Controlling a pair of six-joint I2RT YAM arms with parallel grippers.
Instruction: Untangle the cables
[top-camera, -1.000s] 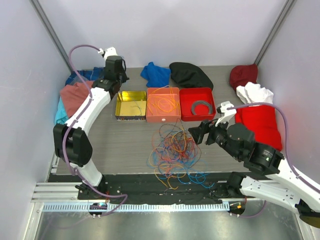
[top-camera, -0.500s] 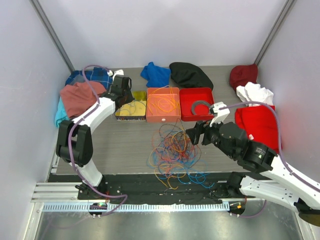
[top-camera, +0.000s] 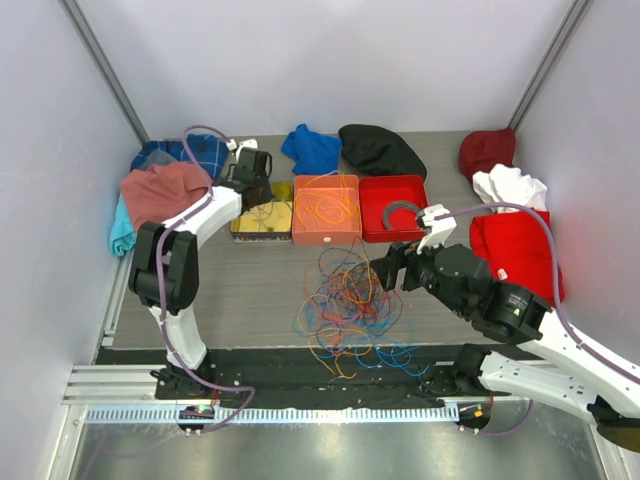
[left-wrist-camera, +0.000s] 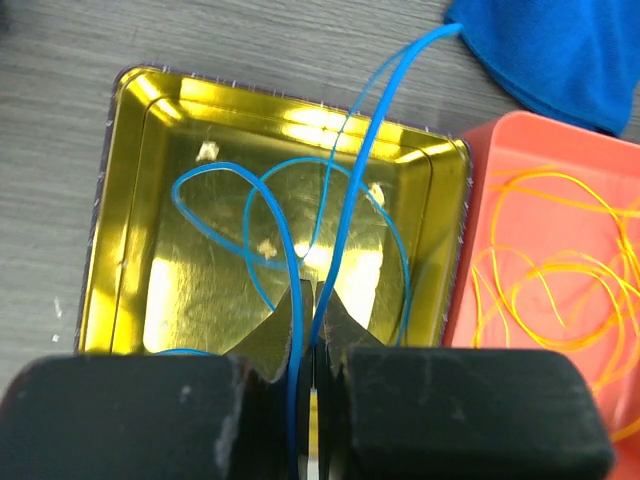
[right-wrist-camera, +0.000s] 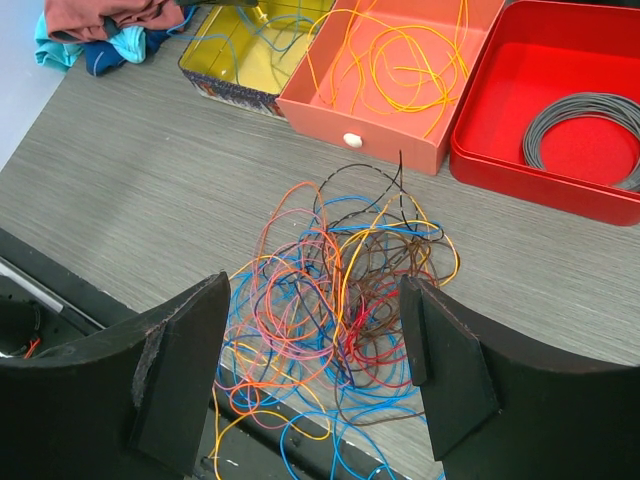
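Observation:
The cables lie as a loose tangle of blue, orange, yellow, pink, red and brown strands in the middle of the table, its near loops spilling over the front edge. My right gripper hovers just right of the tangle. In the right wrist view it stands open with the tangle below its fingers. My left gripper hangs over the yellow tin. In its wrist view it is shut on a blue cable that loops inside the tin.
An orange box holds yellow-orange wires; a red box holds a grey coil. Clothes line the back and sides: blue, black, dark red, red, rust. A black strip borders the front.
My left gripper has come down toward the yellow tin. My right gripper has stayed in place, still open.

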